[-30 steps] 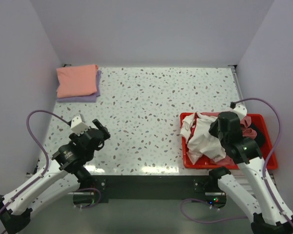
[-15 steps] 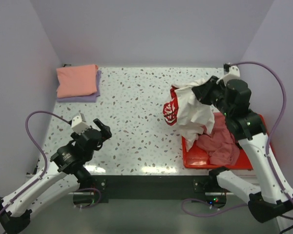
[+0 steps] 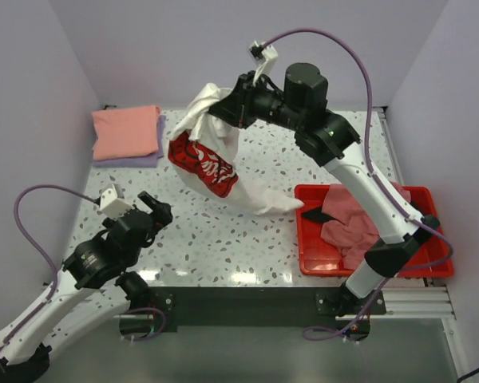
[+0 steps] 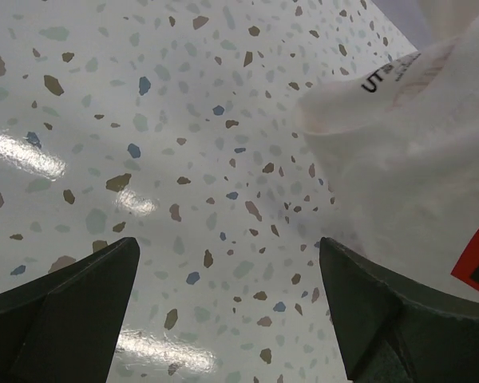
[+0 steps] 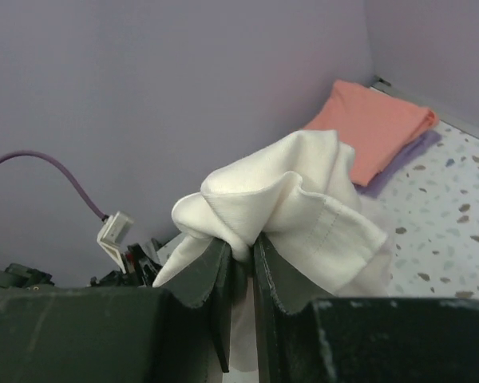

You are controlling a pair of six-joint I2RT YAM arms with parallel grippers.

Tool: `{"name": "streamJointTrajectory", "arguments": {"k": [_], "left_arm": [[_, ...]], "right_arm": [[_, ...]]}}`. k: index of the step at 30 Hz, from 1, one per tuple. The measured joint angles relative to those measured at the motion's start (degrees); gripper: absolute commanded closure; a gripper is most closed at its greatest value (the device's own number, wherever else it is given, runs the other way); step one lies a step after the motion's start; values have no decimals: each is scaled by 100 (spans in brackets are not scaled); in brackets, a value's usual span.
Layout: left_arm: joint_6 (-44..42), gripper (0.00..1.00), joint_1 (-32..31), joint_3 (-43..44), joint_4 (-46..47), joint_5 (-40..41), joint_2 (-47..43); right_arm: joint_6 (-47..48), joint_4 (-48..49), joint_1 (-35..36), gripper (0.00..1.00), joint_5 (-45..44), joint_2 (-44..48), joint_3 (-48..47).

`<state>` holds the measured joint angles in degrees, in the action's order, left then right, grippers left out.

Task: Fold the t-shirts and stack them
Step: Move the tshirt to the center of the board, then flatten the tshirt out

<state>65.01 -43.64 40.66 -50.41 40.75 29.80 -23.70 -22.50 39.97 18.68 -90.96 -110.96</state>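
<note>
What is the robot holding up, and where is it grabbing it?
The right gripper pinches a bunched fold of the cream-white t-shirt; the left gripper is open and empty.

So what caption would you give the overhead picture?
Right gripper holds a cream-white t-shirt above the table; open left gripper hovers nearby.

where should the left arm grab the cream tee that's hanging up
Probably take the large cream-white cotton t-shirt by its lower hanging edge, coming in from the left with the open left end effector. The right end effector pinches its bunched top, so the bottom drapes loose.
</note>
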Motion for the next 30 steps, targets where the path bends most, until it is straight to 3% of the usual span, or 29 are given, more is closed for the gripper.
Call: {"name": "streamJointTrajectory", "arguments": {"k": [3,6,9,12,15,17,19,24,30], "left_arm": [[146,0,0,295,-341,68,-142],[321,0,0,463,-616,151,-363],[444,0,0,494,-833,195,-621],[494,0,0,494,-951,219,-807],[505,0,0,483,-990,251,-844],[485,0,0,424,-957,254,-796],[466,0,0,317,-826,251,-603],[393,0,0,170,-501,234,619],[-59,0,356,101,284,-138,1895]], "right_arm": [[13,140,164,100,221,-426,-662],[-28,363,243,100,334,-479,-721],[-39,535,245,100,118,-442,-546],[-68,654,212,93,-481,-199,273],[-214,813,44,70,-916,146,1698],[-369,787,-214,28,-1023,221,2643],[-459,586,-621,4,-1071,28,3377],[-262,-122,-1073,1,-1685,-297,4098],[197,-144,-933,1,-1786,505,4120]]}}
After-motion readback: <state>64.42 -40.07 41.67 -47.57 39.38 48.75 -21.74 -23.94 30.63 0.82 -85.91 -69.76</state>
